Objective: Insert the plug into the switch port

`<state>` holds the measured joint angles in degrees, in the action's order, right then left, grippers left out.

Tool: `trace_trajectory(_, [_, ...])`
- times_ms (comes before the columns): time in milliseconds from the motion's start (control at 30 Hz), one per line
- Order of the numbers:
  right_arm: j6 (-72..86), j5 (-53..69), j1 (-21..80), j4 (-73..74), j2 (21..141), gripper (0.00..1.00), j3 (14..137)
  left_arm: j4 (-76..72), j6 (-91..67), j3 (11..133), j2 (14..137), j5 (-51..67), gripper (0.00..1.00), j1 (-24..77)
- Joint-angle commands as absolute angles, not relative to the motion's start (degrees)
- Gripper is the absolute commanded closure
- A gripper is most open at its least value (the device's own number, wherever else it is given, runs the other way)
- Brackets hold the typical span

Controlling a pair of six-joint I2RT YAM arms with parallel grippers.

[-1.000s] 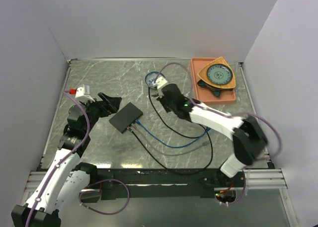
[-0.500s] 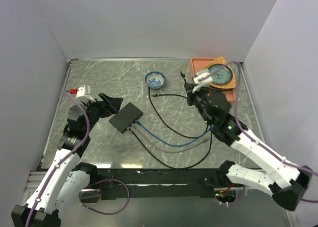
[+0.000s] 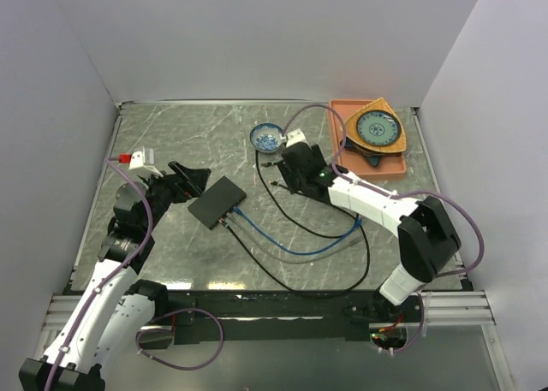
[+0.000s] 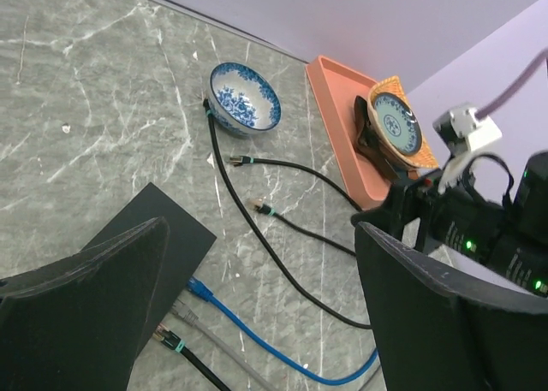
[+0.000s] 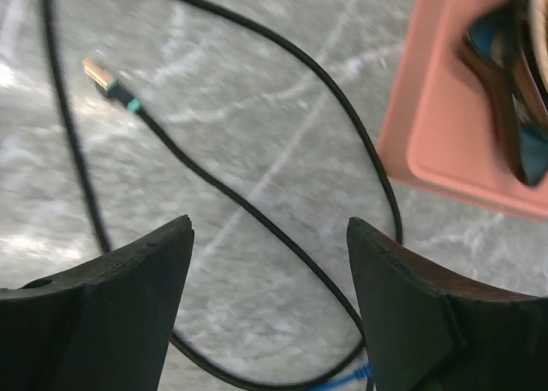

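On the grey marbled counter (image 3: 171, 134), left of centre, the switch (image 3: 217, 201) lies flat and at an angle. A blue cable (image 3: 291, 247) and a black cable (image 3: 265, 271) run from its near-right edge across the counter. The left wrist view shows their connectors just beside that edge; whether they are seated cannot be told.

The left fingers (image 3: 190, 175) stand just beyond the switch's far-left corner. They are spread wide with nothing between them, and one corner of the switch shows in the gap.

The right fingers (image 3: 282, 175) hang over the counter's middle, between the switch and the tray (image 3: 336, 143). They are also apart and hold nothing.

A loose plug (image 5: 104, 74) with a gold tip and teal boot lies on the counter beyond the right fingers, untouched and well apart from the switch. Its black lead curves away toward the tray.

A blue-patterned bowl (image 3: 268, 137) sits behind the right fingers. The pink tray at the far right carries stacked plates (image 3: 379, 130).
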<state>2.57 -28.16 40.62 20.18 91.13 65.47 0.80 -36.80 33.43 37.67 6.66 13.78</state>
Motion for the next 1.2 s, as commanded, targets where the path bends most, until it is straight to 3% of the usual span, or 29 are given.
trace_trajectory(0, [3.08, -20.05, 40.69, 18.37, 95.77, 0.17, 74.61, 1.39, -35.51, 34.63, 37.0, 5.1, 0.04, 13.54])
trace_trajectory(267, [-1.21, -15.91, 40.78, 18.9, 108.35, 0.16, 86.73, 2.28, -34.37, 35.59, 37.71, 3.78, 0.04, 13.54])
trace_trajectory(667, [-0.35, -9.33, 40.61, 18.46, 117.15, 0.21, 93.95, 1.14, -34.28, 35.16, 39.37, 3.43, 0.04, 13.54])
trace_trajectory(833, [1.67, -7.12, 40.69, 19.07, 120.58, 0.25, 96.76, 2.11, -34.1, 35.77, 39.55, 3.16, 0.04, 13.54])
trace_trajectory(900, [2.2, -6.59, 40.69, 20.03, 122.42, 0.39, 97.82, 2.02, -33.93, 35.51, 39.29, 2.99, 0.04, 13.54])
trace_trajectory(1167, [3.34, -5.98, 40.69, 22.5, 127.52, 0.4, 102.3, 2.55, -33.49, 35.42, 38.41, 2.11, 0.04, 13.54])
